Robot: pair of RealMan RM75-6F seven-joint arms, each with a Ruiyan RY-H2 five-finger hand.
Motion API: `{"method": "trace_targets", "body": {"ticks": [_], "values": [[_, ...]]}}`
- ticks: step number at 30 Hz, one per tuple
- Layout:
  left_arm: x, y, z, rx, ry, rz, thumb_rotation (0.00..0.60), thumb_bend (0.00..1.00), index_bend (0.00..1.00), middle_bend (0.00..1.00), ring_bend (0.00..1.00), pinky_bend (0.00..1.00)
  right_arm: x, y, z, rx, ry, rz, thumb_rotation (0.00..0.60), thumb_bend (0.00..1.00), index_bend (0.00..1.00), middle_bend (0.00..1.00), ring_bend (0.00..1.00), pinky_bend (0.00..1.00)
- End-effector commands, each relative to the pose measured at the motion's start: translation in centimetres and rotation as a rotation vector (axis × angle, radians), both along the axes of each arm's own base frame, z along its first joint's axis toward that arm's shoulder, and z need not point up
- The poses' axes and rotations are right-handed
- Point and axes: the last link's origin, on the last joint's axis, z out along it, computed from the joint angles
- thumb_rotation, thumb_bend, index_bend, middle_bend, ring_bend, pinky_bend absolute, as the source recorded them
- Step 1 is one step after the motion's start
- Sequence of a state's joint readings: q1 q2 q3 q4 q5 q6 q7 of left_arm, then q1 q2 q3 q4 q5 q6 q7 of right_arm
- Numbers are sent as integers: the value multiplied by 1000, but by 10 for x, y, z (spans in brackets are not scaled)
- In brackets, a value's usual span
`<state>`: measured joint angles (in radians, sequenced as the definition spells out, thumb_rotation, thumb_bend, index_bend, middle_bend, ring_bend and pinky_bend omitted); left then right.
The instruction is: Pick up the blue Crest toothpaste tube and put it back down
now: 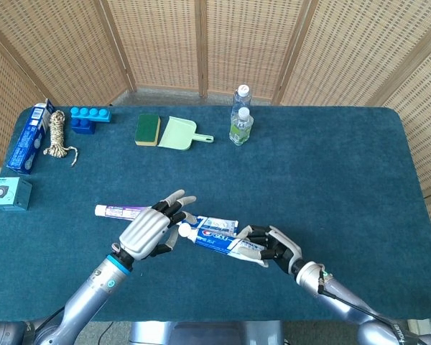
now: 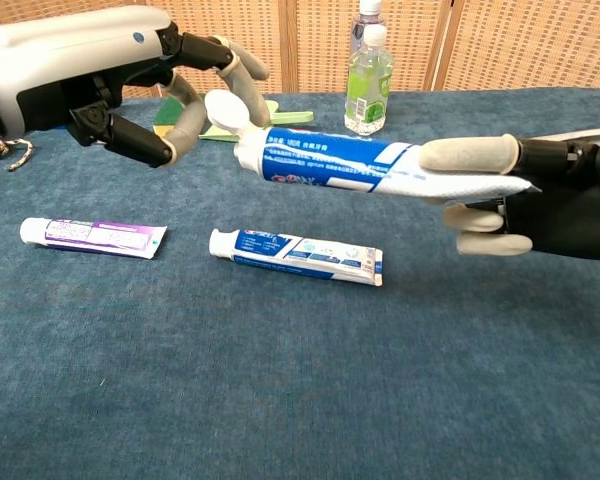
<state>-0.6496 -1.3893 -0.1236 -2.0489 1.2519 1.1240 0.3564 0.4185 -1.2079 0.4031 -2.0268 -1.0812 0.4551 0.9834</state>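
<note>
Our right hand (image 2: 540,200) holds the blue toothpaste tube (image 2: 350,168) by its flat crimped end, pinched between the fingers, so the tube hangs in the air above the surface (image 1: 330,172), roughly level, with its white cap (image 2: 225,108) pointing toward our left hand (image 2: 130,90). The left hand has nothing in it; its fingers are spread and loosely curved around the space just beside the cap, and from the chest view we cannot tell whether a fingertip touches the cap.

Below the raised tube, a second blue and white tube (image 2: 295,256) lies flat on the surface, and a purple and white tube (image 2: 93,236) lies to its left, apart from it.

Along the far edge we see two clear bottles (image 1: 241,118), a green sponge (image 1: 148,129) beside a pale green dustpan (image 1: 179,134), a blue block (image 1: 89,119), a coil of rope (image 1: 56,135) and a blue box (image 1: 27,138).
</note>
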Motion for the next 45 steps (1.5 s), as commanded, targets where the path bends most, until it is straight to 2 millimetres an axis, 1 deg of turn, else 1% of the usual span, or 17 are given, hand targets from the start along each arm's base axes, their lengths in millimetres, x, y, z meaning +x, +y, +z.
{"method": "trace_targets", "body": {"ticks": [1,6,11,18,22,28,31,34,37,39,43,45], "values": [[1,0,0,0,-4,-3,600,621,326,134,45,245,2,4,0,-7,20,34,600,560,957,742,797,891],[2,0,3,7,-13,-3,600,598,283,122,40,245,2,4,0,-18,42,58,600,559,957,743,797,892],[0,0,4,7,-13,2,600,588,241,111,30,241,0,2,-2,-20,43,39,600,559,957,743,797,892],[-2,1,15,39,-37,11,600,586,140,91,7,230,-12,-13,-1,-40,59,-19,600,559,957,743,797,891],[-7,2,31,78,-49,25,600,585,133,87,1,230,-24,-24,2,-65,82,-49,600,558,958,742,797,891],[-22,-2,57,155,-50,59,600,584,132,88,1,231,-41,-39,11,-122,149,-52,600,556,968,742,794,887],[-33,-6,72,199,-46,87,600,585,132,89,1,232,-52,-44,15,-152,203,-40,600,554,971,742,785,878],[-44,-10,86,235,-41,116,600,585,132,89,1,232,-59,-47,18,-175,225,-42,600,553,974,739,768,861],[-60,-17,101,277,-33,162,600,585,134,91,1,232,-71,-52,23,-220,285,-21,600,552,971,737,754,846],[-71,-22,109,298,-27,196,600,585,134,92,1,233,-78,-55,26,-253,333,8,600,551,965,733,734,809],[-86,-30,120,327,-16,244,600,584,137,91,1,233,-87,-58,33,-302,381,44,600,546,958,716,692,685],[-94,-35,124,339,-14,273,600,584,138,91,1,233,-95,-59,35,-328,449,95,600,539,955,707,670,652]]}}
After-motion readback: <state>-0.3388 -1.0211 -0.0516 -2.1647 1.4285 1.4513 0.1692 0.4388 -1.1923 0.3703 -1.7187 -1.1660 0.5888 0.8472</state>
